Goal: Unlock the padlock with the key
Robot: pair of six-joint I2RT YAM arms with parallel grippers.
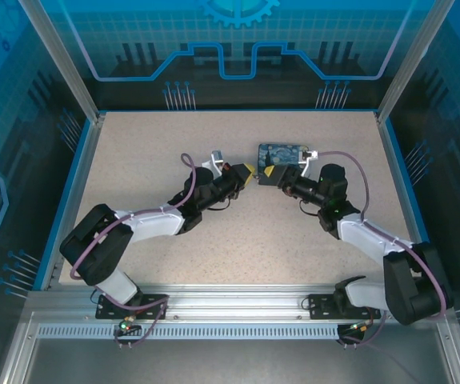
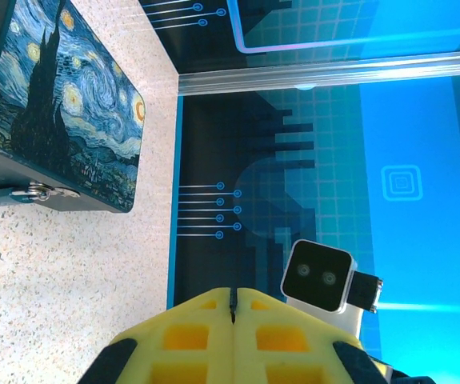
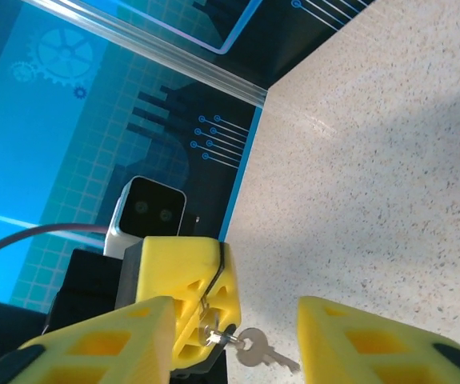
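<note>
My left gripper [image 1: 246,174] is shut on the key [image 2: 232,302], a thin dark sliver pinched edge-on between its yellow fingers [image 2: 190,320]. In the right wrist view the left gripper [image 3: 211,316] faces me, with a small ring and a second silver key [image 3: 255,350] dangling from its tip. My right gripper [image 1: 271,171] is open, and its fingers [image 3: 102,344] flank that dangling key without touching it. The padlock [image 2: 28,192] hangs on the near side wall of the Starry Night box [image 2: 62,104], up and to the left of the left gripper, well apart from it.
The painted box [image 1: 284,151] lies flat at the back centre of the speckled table [image 1: 238,240], just behind both grippers. Blue walls and aluminium posts [image 1: 62,60] enclose the table. The right wrist camera [image 2: 318,276] is close to the left fingers.
</note>
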